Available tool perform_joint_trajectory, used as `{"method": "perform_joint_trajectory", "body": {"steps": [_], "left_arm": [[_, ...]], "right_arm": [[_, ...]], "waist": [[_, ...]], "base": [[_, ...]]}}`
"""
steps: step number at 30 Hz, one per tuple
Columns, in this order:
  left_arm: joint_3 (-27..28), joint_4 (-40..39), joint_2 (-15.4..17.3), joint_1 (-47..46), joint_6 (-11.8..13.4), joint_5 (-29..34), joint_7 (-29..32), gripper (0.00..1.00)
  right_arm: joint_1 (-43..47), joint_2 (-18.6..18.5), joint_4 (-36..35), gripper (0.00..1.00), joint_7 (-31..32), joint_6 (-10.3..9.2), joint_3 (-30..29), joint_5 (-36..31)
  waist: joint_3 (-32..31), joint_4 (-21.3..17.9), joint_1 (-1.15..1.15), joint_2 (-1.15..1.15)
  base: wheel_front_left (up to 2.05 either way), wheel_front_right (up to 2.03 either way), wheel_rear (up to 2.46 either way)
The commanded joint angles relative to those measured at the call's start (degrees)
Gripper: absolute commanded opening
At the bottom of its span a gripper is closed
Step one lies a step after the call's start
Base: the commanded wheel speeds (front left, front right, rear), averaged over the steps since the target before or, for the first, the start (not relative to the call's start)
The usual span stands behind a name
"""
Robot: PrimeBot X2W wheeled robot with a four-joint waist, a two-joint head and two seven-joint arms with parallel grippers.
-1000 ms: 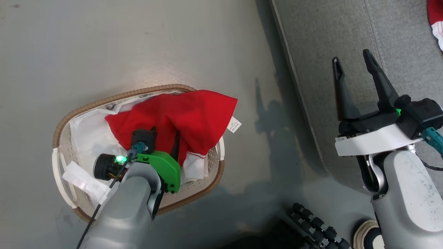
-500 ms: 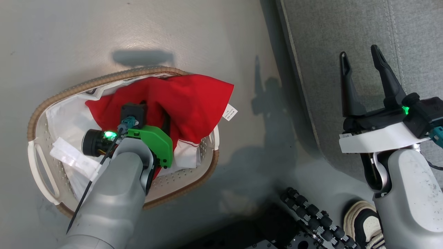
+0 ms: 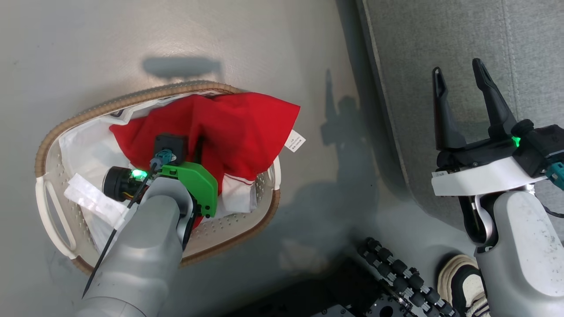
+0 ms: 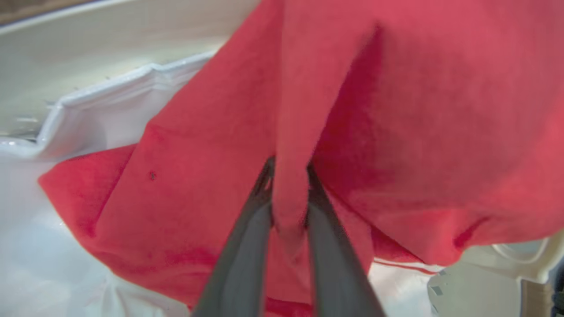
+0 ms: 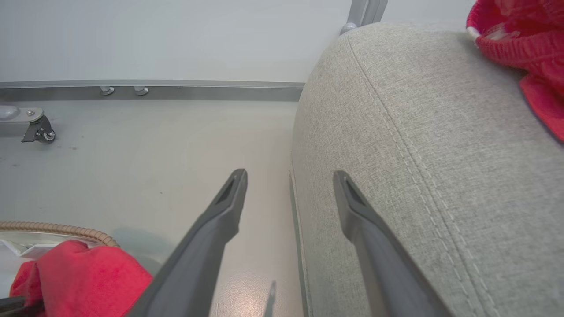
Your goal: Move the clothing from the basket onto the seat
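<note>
Your left gripper has its jaws clamped on a raised fold of the red garment, which lies in the basket on the floor. The seat is to the right, so lift and carry rightward. The right gripper hangs over the seat's near edge, jaws apart.

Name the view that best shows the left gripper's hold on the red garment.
Left wrist view: the left gripper pinches a raised fold of the red garment. Head view shows it draped over the basket, wrist hiding the pinch. Right wrist view catches one corner.
</note>
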Motion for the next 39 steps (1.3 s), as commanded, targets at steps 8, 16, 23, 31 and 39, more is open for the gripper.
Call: {"method": "perform_joint_trajectory", "body": {"steps": [8, 16, 23, 31, 39], "left_arm": [[0.5, -1.7, 0.3, 3.3, -0.1, -0.4, 0.0, 0.0], [1.6, -5.8, 0.3, 10.1, 0.3, 0.0, 0.0, 0.0], [1.6, -10.1, 0.3, 14.7, 0.0, -0.7, 0.0, 0.0], [3.1, -18.6, 0.3, 20.7, 0.1, -1.1, 0.0, 0.0], [3.2, -27.2, 0.3, 26.4, 0.2, -0.6, 0.0, 0.0]], "right_arm": [[-2.1, 0.8, 1.6, 1.0, -0.1, -0.08, 1.6, 0.9], [-1.7, 1.1, 3.9, 1.0, -0.1, -0.08, 3.2, 1.2], [0.3, -0.1, 5.4, 1.0, -0.1, -0.08, 3.2, 1.0], [3.1, -0.9, 7.0, 1.0, -0.1, -0.08, 3.8, 1.0], [6.6, -1.5, 8.2, 1.0, -0.1, -0.08, 4.0, 0.8]], "waist": [[-4.7, -1.5, -0.01, 0.0], [-12.9, -0.2, -0.01, 0.0], [-19.4, 3.1, -0.01, 0.0], [-27.0, 7.6, -0.01, 0.0], [-33.6, 12.7, -0.01, 0.0]], "base": [[0.0, 0.0, 0.0], [0.0, 0.0, 0.0], [0.0, 0.0, 0.0], [0.0, 0.0, 0.0], [0.0, 0.0, 0.0]]}}
